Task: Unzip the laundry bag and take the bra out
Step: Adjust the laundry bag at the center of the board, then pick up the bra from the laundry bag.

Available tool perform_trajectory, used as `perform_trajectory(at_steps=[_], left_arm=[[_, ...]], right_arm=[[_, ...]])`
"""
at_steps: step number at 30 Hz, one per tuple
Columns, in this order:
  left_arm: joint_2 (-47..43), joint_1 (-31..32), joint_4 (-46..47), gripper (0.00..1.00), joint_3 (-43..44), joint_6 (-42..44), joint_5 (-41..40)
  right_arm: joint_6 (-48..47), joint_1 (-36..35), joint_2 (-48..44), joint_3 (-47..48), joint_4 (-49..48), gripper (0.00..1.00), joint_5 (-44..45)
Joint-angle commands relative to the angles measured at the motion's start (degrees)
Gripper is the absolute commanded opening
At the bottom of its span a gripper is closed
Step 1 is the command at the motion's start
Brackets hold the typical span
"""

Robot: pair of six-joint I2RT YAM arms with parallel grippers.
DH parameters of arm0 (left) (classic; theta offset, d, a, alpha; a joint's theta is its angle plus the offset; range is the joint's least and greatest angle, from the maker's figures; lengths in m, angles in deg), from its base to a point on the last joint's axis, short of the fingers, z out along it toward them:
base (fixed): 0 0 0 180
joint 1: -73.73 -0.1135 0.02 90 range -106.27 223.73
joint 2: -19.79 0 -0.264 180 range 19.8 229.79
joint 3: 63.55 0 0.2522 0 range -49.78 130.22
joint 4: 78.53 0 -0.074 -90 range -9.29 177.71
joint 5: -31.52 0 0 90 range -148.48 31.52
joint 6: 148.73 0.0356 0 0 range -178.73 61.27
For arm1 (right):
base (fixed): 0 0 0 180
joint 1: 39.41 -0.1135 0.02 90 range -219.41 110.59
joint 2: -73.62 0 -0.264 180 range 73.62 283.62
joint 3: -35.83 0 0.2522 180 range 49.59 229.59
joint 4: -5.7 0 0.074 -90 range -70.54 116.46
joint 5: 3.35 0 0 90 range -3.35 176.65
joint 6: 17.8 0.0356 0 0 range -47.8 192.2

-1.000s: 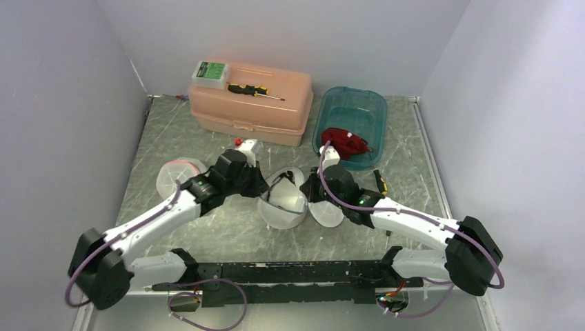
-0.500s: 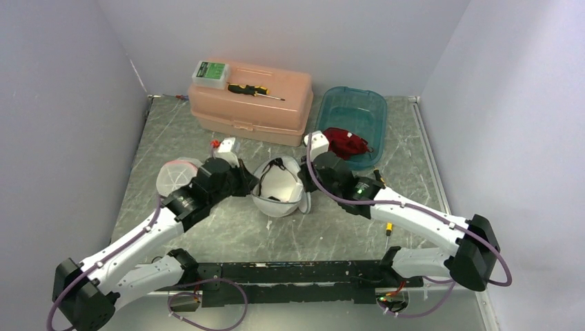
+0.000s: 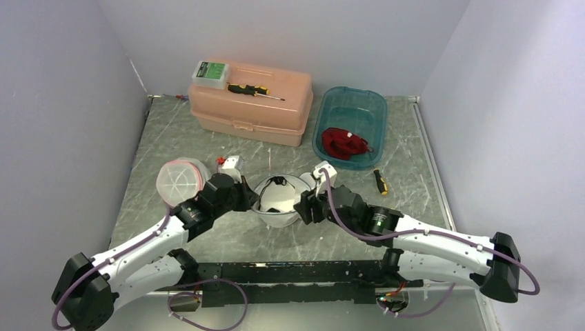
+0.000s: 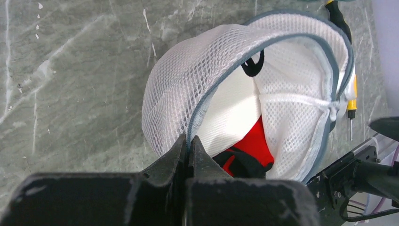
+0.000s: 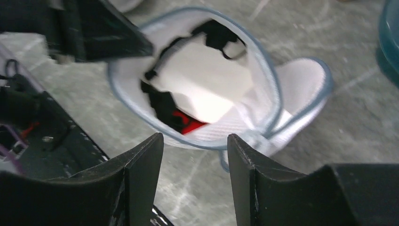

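Note:
The white mesh laundry bag (image 3: 279, 200) with a grey-blue zip edge lies unzipped in the middle of the table, its mouth gaping. A red and black bra (image 4: 249, 150) sits inside it, partly under a white panel, and also shows in the right wrist view as the bra (image 5: 181, 120). My left gripper (image 3: 252, 200) is shut on the bag's zip rim (image 4: 202, 103) at its left side, the jaws (image 4: 189, 140) pressed together on the edge. My right gripper (image 3: 305, 207) stands open just right of the bag (image 5: 301, 84), its fingers (image 5: 195, 139) apart and holding nothing.
A peach toolbox (image 3: 252, 103) at the back carries a screwdriver (image 3: 255, 90) and a green-labelled box (image 3: 210, 72). A blue bin (image 3: 359, 103) to its right holds a red garment (image 3: 345, 143). A small yellow-black screwdriver (image 3: 380, 181) lies right of the bag. A round clear plastic container sits to the left.
Both arms have drawn the bag toward the near edge. My right gripper has opened and let go of the bag's edge. The left gripper keeps its grip on the rim.

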State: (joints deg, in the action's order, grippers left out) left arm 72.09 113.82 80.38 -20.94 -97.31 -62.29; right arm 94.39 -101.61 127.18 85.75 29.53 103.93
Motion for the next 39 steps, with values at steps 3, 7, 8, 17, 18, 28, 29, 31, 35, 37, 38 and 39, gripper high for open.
perform_trajectory(at_steps=[3,7,8,17,18,28,29,31,35,37,38,39], left_arm=[[2.38,1.07,3.63,0.03,1.32,1.83,1.88],[2.21,2.41,3.81,0.03,0.91,2.00,1.28],[2.11,2.58,3.77,0.03,0.81,2.11,1.34],[-1.37,3.14,-3.56,0.03,0.36,0.26,-3.93],[-1.94,3.15,-4.69,0.03,0.23,-0.27,-5.34],[-0.49,3.08,-5.19,0.03,-1.51,-2.39,-7.23],[-0.22,3.08,-4.36,0.03,-1.75,-2.45,-6.62],[0.06,3.14,-2.55,0.03,-2.08,-2.31,-5.24],[0.02,3.21,-1.04,0.03,-1.36,-2.26,-3.82],[-0.16,3.15,-1.16,0.03,-0.61,-2.36,-3.51],[-0.25,3.20,-0.99,0.03,-0.22,-2.38,-3.30],[-0.28,3.23,-0.91,0.03,0.20,-2.37,-3.12]], right_arm=[[-4.31,-2.94,8.99,7.37,-7.92,0.52,-1.33],[-5.39,-3.31,17.01,9.42,-11.15,0.45,-3.06],[-5.43,-3.29,18.61,9.59,-11.94,0.45,-3.26],[-4.47,-4.36,22.42,2.71,-14.19,0.32,-3.09],[-4.08,-4.65,21.72,0.90,-14.60,0.32,-3.12],[1.33,-7.90,16.19,-9.33,-16.81,0.36,-1.36],[1.23,-8.20,15.16,-9.13,-16.62,0.38,-0.70],[0.81,-8.55,12.65,-8.45,-16.76,0.43,0.38],[0.32,-8.72,7.56,-6.50,-18.07,0.51,3.55],[0.57,-8.68,5.67,-4.73,-18.78,0.53,6.49],[0.72,-8.65,5.34,-3.99,-19.00,0.54,7.87],[0.85,-8.60,5.36,-3.05,-19.34,0.54,9.30]])
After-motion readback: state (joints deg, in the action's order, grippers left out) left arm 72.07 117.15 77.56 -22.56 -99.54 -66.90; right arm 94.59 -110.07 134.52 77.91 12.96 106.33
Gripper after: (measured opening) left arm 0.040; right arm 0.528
